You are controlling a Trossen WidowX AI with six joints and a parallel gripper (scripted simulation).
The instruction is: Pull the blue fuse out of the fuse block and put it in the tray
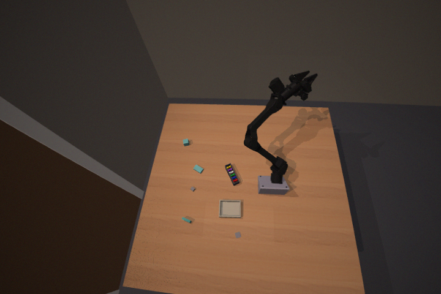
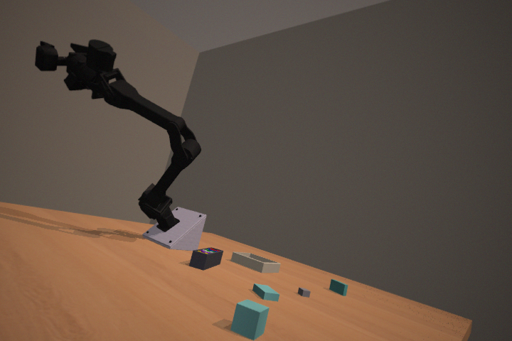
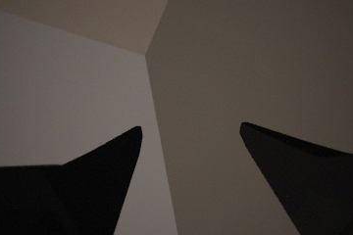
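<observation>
The fuse block (image 1: 235, 184) (image 2: 202, 261) is dark and stands upright on the table, with a row of coloured fuses in its top. The blue fuse (image 1: 234, 177) sits in the row between the green fuse (image 1: 232, 174) and the red fuse (image 1: 235, 180). In the exterior view the single fuses are too small to tell apart. The beige tray (image 1: 229, 209) (image 2: 267, 268) is empty and stands beside the block, nearer the front in the top view. My gripper (image 1: 312, 73) (image 3: 191, 129) is open and empty, high up and far from block and tray, pointing away from them.
A teal cube (image 1: 185, 142) (image 2: 249, 320), a flat teal block (image 1: 198, 168) (image 2: 265, 293), a small grey block (image 1: 192, 188) (image 2: 304, 292), a thin teal piece (image 1: 186, 220) (image 2: 338, 287) and a grey square (image 1: 237, 234) lie around. The arm's base (image 1: 272, 188) (image 2: 188, 233) is near the fuse block.
</observation>
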